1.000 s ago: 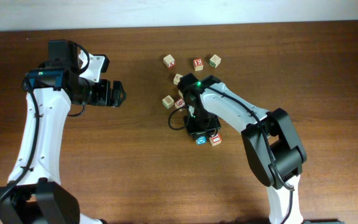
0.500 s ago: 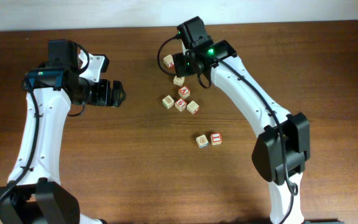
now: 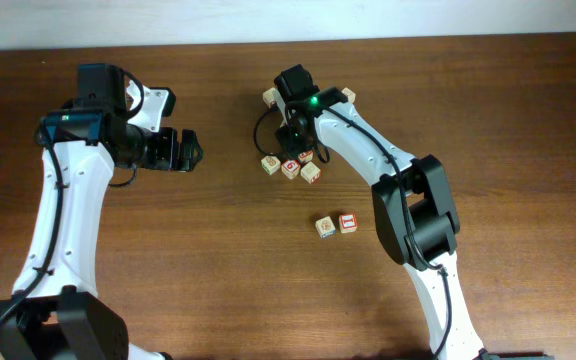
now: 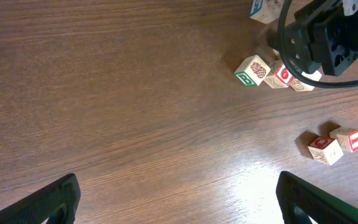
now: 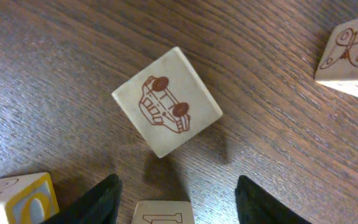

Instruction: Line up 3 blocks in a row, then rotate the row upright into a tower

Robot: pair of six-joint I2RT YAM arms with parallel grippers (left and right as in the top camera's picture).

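The block with the red "I" (image 3: 347,222) and the block with a greenish-blue mark (image 3: 325,227) lie side by side on the table, free of both arms. In the left wrist view they are the "I" block (image 4: 352,139) and its neighbour (image 4: 324,150). The "A" block is hidden under my right arm. My right gripper (image 3: 295,140) hangs open over the block cluster. Between its fingers (image 5: 98,200) sits a pale cube with an outlined figure (image 5: 164,213), with a gap on each side. A car-drawing cube (image 5: 166,102) lies just ahead. My left gripper (image 3: 184,150) stands wide open over bare wood (image 4: 179,205).
Other cubes lie round the right gripper: a red "6" one (image 3: 290,168), pale ones (image 3: 271,164) (image 3: 311,172), two at the back (image 3: 271,97) (image 3: 348,95). A butterfly cube (image 5: 350,59) and a yellow-lettered cube (image 5: 14,196) flank the fingers. A green-faced cube (image 4: 250,70) sits at the cluster's left.
The right gripper left the pair of blocks at the front, swung to the back of the table, then came down over the cluster and opened wider. The left arm has not moved.
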